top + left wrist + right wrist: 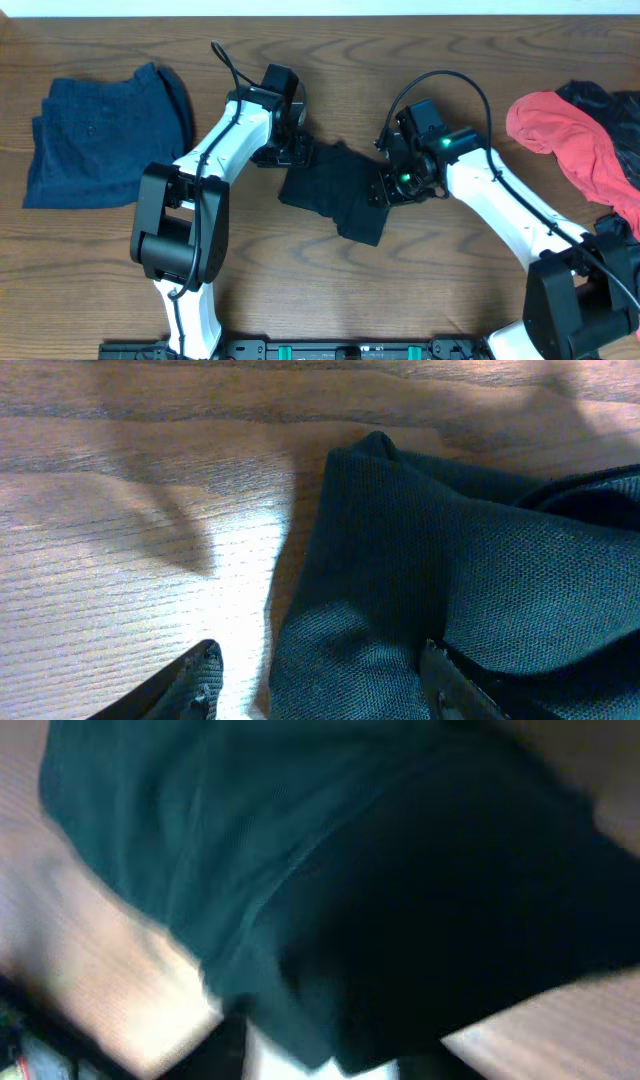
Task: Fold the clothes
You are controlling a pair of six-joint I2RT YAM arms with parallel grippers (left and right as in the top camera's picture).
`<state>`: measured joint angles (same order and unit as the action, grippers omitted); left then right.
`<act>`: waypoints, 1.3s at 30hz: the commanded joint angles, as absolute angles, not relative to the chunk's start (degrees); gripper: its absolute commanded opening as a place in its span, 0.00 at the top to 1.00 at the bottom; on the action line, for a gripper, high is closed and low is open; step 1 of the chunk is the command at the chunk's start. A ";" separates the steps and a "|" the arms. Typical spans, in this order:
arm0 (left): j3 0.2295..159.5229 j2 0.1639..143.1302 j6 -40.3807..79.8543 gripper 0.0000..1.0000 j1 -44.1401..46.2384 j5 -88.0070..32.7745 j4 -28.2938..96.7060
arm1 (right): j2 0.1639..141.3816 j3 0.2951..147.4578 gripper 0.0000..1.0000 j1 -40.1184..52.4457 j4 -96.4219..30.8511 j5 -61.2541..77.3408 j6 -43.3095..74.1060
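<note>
Wood-grain worktop [330,290], matt brown laminate with fine streaks running lengthwise. At 9 o'clock on it lies a navy garment [100,130], soft and faintly mottled, already folded to a rough rectangle. At 3 o'clock lies a red garment [570,135], smooth and limp, in an unfolded heap against a dark cloth [600,100]. At the centre is the black knit shirt [335,190], part-folded into an irregular flat packet with a flap pointing to 5 o'clock. Its close-up face shows a fine honeycomb piqué weave, a rounded corner and layered edges. The left claw [290,150] sits at the packet's 10 o'clock corner. Its jaws stand wide, one fingertip [205,665] over bare wood and the other [440,670] over the fabric, so nothing is held. The right claw [385,188] sits at the packet's 3 o'clock edge. The wrist view is motion-blurred, so whether it has pinched the cloth cannot be told. The step in hand appears to be a further fold. It should go best if each claw takes every layer at an edge. Lift low, carry the edge across squarely, and set it down flat, since this limp knit will slip and crease.
</note>
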<state>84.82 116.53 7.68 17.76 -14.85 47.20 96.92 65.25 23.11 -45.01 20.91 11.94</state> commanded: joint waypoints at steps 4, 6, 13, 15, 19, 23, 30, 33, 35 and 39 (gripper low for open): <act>83.85 116.92 7.75 0.41 17.78 -14.33 47.83 | 97.84 63.18 0.99 22.04 -39.11 8.23 18.74; 82.37 116.92 7.77 0.42 17.78 -14.33 47.07 | 97.84 63.18 0.99 21.32 -38.20 2.87 19.81; 74.04 116.92 7.79 0.42 17.76 -14.33 39.44 | 97.86 63.13 0.97 18.65 -40.38 -0.08 19.70; 72.93 116.92 8.16 0.43 17.76 -14.33 38.81 | 97.89 63.13 0.97 18.39 -41.15 -0.23 19.70; 72.20 116.92 8.25 0.46 17.78 -14.35 40.14 | 97.89 63.13 0.91 18.41 -42.89 0.10 19.70; 72.20 116.92 10.41 0.46 17.76 -14.35 42.85 | 97.89 63.13 0.83 18.85 -44.01 2.46 19.68; 72.20 116.36 24.29 0.46 17.82 -18.68 49.87 | 97.89 63.13 0.75 19.75 -46.00 3.20 17.06; 72.20 115.48 27.38 0.59 17.98 -23.55 52.47 | 97.89 63.13 0.73 19.18 -46.41 1.43 17.02; 72.20 113.91 27.99 0.63 18.00 -23.29 53.56 | 97.89 63.13 0.72 18.39 -46.81 0.23 17.02; 72.23 107.79 28.18 0.62 17.58 -15.46 52.36 | 97.80 63.18 0.72 16.32 -47.09 2.07 16.60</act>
<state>73.23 112.14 25.96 17.74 -22.65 52.51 97.30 63.29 18.04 -46.92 1.76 17.69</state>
